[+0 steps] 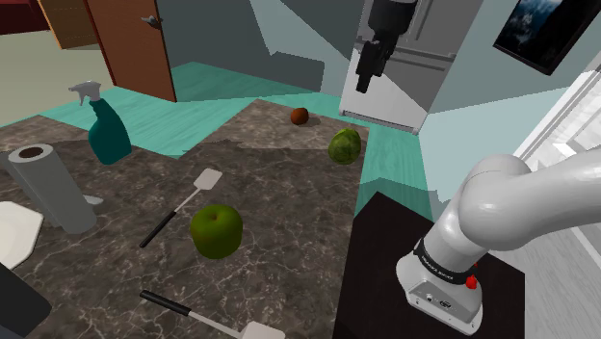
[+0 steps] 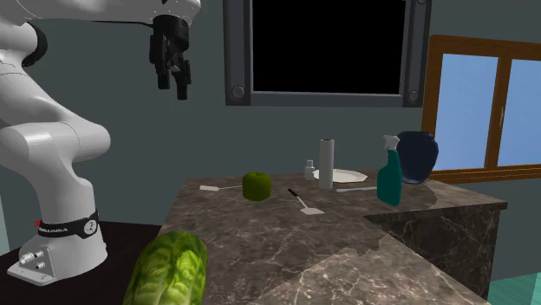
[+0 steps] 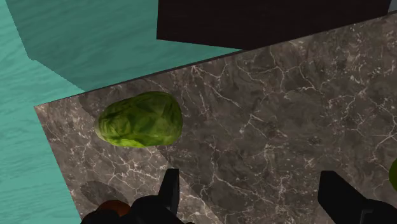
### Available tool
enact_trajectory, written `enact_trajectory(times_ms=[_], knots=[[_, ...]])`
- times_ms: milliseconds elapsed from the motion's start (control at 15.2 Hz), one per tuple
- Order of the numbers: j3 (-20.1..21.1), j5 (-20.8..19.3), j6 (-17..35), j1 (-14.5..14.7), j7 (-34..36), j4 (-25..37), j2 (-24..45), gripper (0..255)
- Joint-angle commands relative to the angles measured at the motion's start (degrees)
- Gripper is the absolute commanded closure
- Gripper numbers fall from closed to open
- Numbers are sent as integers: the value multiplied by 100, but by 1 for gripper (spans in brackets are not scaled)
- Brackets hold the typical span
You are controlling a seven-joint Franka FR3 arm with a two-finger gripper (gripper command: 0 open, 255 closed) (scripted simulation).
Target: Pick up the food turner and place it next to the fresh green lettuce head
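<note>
Two white-headed turners with black handles lie on the dark marble table [image 1: 289, 221]. One turner [image 1: 205, 182] [image 2: 309, 209] lies beside a green apple [image 1: 215, 229]. The other turner [image 1: 258, 331] [image 2: 209, 188] lies at the shoulder view's lower edge. The green lettuce head [image 1: 345, 146] [image 2: 167, 269] [image 3: 139, 119] rests near the table's far corner. My gripper [image 1: 364, 82] [image 2: 172, 82] [image 3: 251, 203] hangs high above that end of the table, open and holding nothing. The lettuce lies just ahead of its fingers.
A small brown round thing [image 1: 300, 117] [image 3: 114, 209] sits near the lettuce. A teal spray bottle [image 1: 108, 125] [image 2: 389, 178], a paper towel roll [image 1: 53, 188], a white plate [image 1: 14, 231] and a dark blue vase [image 2: 418, 156] stand along the far side. The stand [image 1: 424, 279] adjoins the table.
</note>
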Motion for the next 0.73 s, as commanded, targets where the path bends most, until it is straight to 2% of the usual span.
enact_trajectory(times_ms=[0, 330, 660], knots=[[0, 0, 0, 0, 0, 0, 0, 0], [640, 507, 390, -62, 1332, -355, 203, 0], [1293, 970, 881, -140, 2651, -468, 688, 0]])
